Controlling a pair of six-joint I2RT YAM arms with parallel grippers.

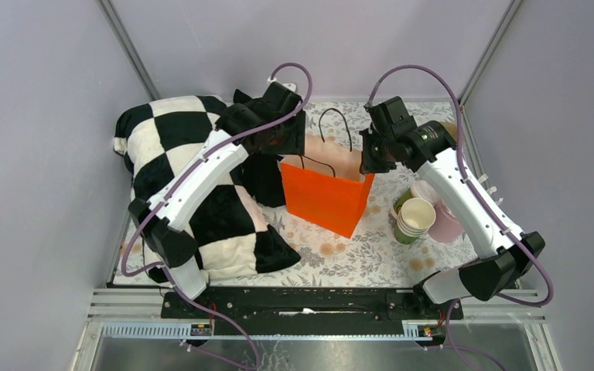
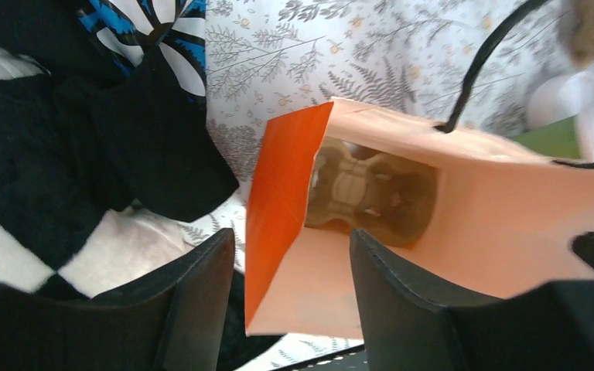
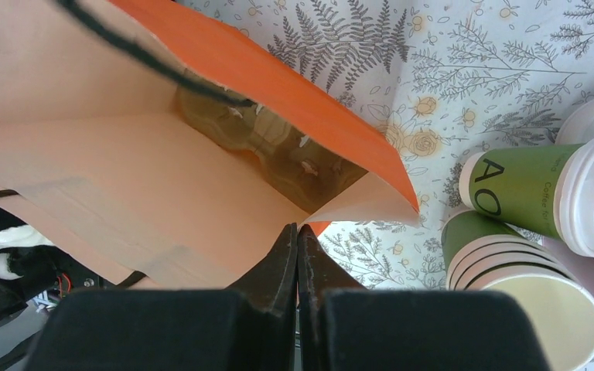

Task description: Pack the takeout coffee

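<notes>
Right gripper [image 3: 297, 232] is seen shut, fingers pressed flat together, tips set against the rim of the bag [image 1: 326, 197] at its right top corner. Whether paper is pinched between them cannot be told.

Left gripper [image 2: 291, 241] is seen open, its fingers spread well apart. The bag's left end wall is taken into the gap. Contact with either finger cannot be confirmed.

Bag is stood upright mid surface [image 1: 356, 259], mouth held open between the two grippers. Black handles [image 1: 339, 117] are raised at the far side. Orange outside, pale inside; a brown moulded cup carrier is seen through the mouth in both wrist views.

Coffee [image 3: 520, 189] is found outside the bag, on the surface to its right, near it but apart. Green cup, white lid fitted, held by neither gripper. It is placed just behind the stack [image 3: 526, 309] of lidless green cups, with a pink cup [image 1: 447, 224] just beside both on the right. All three are grouped under the right arm.

Checked pillow [image 1: 201, 209] is laid at the left, under the left arm, one dark corner brought up close to the bag's left side.
</notes>
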